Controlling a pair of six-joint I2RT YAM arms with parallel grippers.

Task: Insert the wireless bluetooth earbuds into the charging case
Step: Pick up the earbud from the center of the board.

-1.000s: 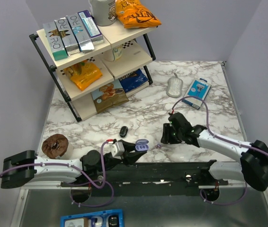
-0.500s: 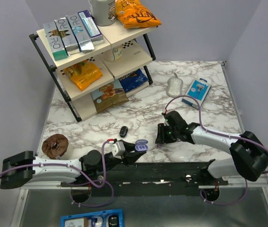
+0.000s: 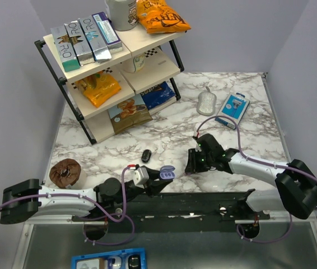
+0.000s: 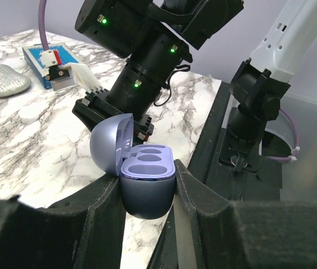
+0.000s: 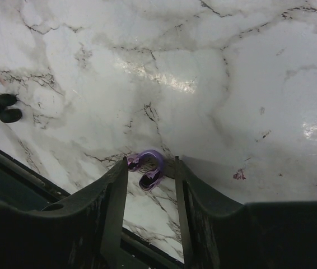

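The left gripper (image 4: 147, 186) is clamped on the base of the lavender, rounded plastic charging case (image 4: 146, 168), at the centre of the left wrist view. The case is held upright with its lid hinged back toward the upper left, so all three oval wells face up and are accessible. All three wells are empty.

The right gripper (image 5: 150, 164) points down at the white marble table (image 5: 248, 84). Its jaws are partly spread and straddle a small lavender C-shaped earbud with dark ends (image 5: 158, 161), at lower centre of the right wrist view. This earbud lies flat on the marble, close against the finger at frame left, with a gap to the other finger. Nothing is gripped yet. That it is an earbud is a judgement, based on its colour match with the case.

A cluster of glossy black bean-shaped buds (image 5: 1, 105) lies well apart, at the upper left of that view, untouched.

Judged next step: close squarely on the C-shaped earbud. A piece this small can slip or flip.
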